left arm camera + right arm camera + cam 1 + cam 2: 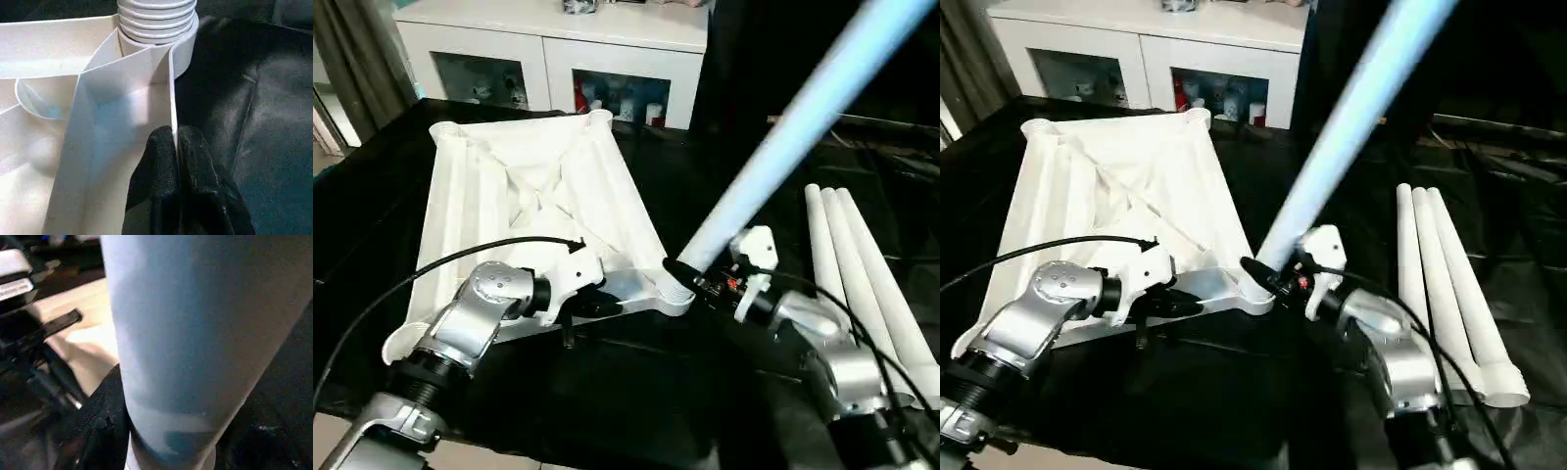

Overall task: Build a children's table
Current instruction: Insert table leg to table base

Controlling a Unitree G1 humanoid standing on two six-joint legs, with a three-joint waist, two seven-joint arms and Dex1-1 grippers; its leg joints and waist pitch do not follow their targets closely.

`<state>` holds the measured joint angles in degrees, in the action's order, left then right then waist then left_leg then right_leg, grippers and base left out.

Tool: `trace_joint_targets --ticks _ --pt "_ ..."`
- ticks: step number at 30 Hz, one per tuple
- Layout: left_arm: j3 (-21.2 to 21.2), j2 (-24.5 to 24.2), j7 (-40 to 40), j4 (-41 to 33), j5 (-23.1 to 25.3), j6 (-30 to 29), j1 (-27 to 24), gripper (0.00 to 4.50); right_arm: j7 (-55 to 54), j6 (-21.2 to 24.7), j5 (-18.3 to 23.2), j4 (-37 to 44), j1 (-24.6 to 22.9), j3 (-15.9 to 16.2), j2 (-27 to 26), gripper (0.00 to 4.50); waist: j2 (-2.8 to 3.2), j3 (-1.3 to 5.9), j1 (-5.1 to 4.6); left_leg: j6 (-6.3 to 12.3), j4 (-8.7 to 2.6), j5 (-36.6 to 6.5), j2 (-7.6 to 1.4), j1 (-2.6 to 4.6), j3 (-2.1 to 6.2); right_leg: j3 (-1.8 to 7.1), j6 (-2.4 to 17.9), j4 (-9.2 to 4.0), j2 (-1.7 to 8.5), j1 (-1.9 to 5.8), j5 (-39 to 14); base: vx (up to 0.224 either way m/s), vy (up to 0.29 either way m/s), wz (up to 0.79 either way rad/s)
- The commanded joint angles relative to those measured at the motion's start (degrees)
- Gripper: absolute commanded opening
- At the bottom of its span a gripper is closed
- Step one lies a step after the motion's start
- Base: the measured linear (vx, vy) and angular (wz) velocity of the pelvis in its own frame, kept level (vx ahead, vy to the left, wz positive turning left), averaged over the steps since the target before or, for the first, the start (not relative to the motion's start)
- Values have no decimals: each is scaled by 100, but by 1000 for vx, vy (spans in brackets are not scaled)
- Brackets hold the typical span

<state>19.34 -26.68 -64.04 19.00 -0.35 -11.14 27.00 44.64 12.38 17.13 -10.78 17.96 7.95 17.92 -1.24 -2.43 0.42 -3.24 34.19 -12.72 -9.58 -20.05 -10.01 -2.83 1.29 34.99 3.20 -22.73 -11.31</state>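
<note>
Though label unreadable, white leg (783, 127) leaning.

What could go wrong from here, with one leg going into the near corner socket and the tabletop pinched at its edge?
1. The leg leans steeply away from the corner socket, so its ribbed end could bind or seat crooked rather than go in straight.
2. The left gripper pinches only the thin rim of the tabletop; sideways force from the right gripper could slide the top or slip the pinch.
3. The long free end could swing toward the three spare legs.
</note>
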Motion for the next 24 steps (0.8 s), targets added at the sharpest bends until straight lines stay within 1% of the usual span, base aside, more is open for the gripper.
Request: trace_joint_targets --ticks 1,2,3,4,5,6,7,8,9,11,13,16,18,22,24 --pt "129 -59 -288 -290 -56 23 -7 0 106 428 -257 -242 -87 150 142 188 8 279 47 378 -398 -606 -364 -15 114 315 1327 -406 502 301 -906 0 0 0" --pt "129 -59 -288 -290 -56 23 -7 0 106 428 -257 -242 -87 150 142 188 8 282 53 381 -393 -576 -366 -17 111 319 1331 -401 505 301 -846 0 0 0" --pt "139 -75 -303 -321 -50 25 -24 0 158 504 -246 -207 -62 196 185 188 -13 299 61 390 -387 -485 -367 -14 106 318 1362 -380 504 306 -670 0 0 0" --pt "145 -91 -317 -362 -49 8 -38 0 260 572 -275 -181 -27 290 261 188 -4 299 69 411 -390 -394 -367 -22 112 314 1400 -357 503 314 -503 0 0 0" --pt "145 -91 -317 -362 -49 8 -38 0 260 572 -275 -181 -27 290 261 188 -10 300 66 417 -390 -375 -366 -24 113 308 1412 -353 499 318 -460 0 0 0" --pt "163 -123 -339 -418 -35 -13 -57 0 408 673 -271 -141 3 391 337 188 -22 301 72 419 -387 -399 -370 -16 113 307 1446 -344 506 325 -440 0 0 0" --pt "163 -123 -339 -418 -35 -13 -57 0 408 673 -271 -141 3 391 337 188 -22 299 80 426 -388 -408 -372 -12 111 308 1446 -351 507 322 -461 0 0 0" --pt "184 -153 -368 -459 -21 -29 -62 0 535 714 -299 -120 46 484 408 188 -29 293 86 429 -383 -433 -371 -12 105 311 1442 -359 510 317 -523 0 0 0" --pt "184 -153 -368 -459 -21 -29 -62 0 535 714 -299 -120 46 484 408 188 -24 288 94 424 -384 -448 -371 -8 101 311 1433 -366 510 309 -565 0 0 0" --pt "211 -198 -412 -568 -28 -96 -77 0 685 871 -307 -143 172 585 485 188 -30 289 111 385 -387 -468 -373 -4 102 311 1413 -367 509 312 -634 0 0 0" --pt "224 -212 -436 -630 -39 -145 -81 0 722 918 -325 -183 246 617 501 188 -26 284 132 335 -393 -504 -378 9 104 310 1401 -367 504 305 -701 0 0 0" --pt "257 -225 -458 -703 -25 -188 -87 0 798 954 -352 -225 359 670 492 188 -33 292 137 310 -386 -462 -374 2 104 313 1404 -356 510 313 -625 0 0 0" --pt "274 -234 -458 -706 -24 -200 -87 0 793 1087 -285 -218 366 670 484 188 -35 297 138 321 -383 -394 -368 -2 104 310 1417 -346 503 319 -508 0 0 0" --pt "294 -239 -460 -699 -14 -196 -89 0 815 1069 -369 -260 353 731 522 188 -35 300 143 308 -378 -420 -366 2 101 311 1418 -350 505 320 -538 0 0 0" --pt "313 -252 -501 -750 -49 -248 -111 0 877 1182 -333 -293 337 733 517 188 -32 299 142 300 -382 -429 -369 1 105 309 1416 -349 503 320 -548 0 0 0"
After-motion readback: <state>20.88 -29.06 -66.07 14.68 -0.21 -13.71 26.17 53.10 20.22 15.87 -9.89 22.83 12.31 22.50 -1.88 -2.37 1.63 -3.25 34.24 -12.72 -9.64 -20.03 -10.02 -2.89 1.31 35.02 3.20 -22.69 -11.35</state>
